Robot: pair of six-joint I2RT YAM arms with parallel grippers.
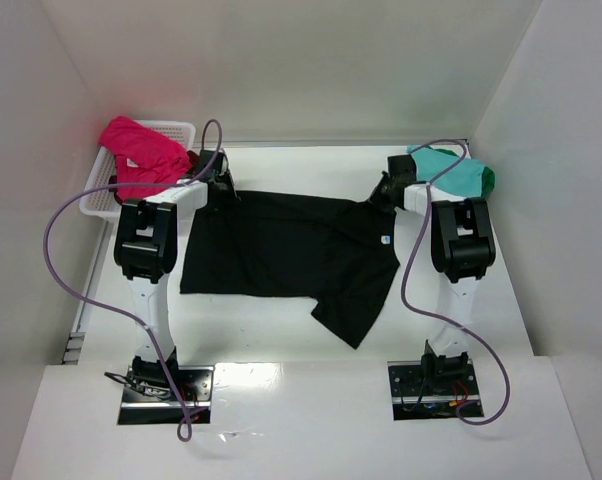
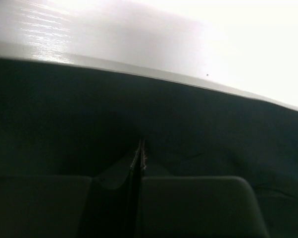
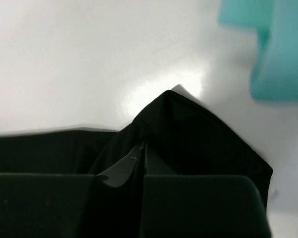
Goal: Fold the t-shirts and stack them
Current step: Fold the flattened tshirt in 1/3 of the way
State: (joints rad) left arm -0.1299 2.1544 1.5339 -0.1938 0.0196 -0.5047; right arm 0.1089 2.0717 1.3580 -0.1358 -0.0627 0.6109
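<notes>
A black t-shirt lies spread across the middle of the table, its light-blue neck label near the right side. My left gripper sits at the shirt's far left corner. In the left wrist view that gripper is shut with black cloth pinched between its fingers. My right gripper is at the far right corner. The right wrist view shows it shut on a raised peak of the black cloth. A teal t-shirt lies at the back right.
A white lattice basket stands at the back left with a magenta-pink t-shirt heaped in it. A bit of green cloth shows behind the teal one. White walls enclose the table on three sides.
</notes>
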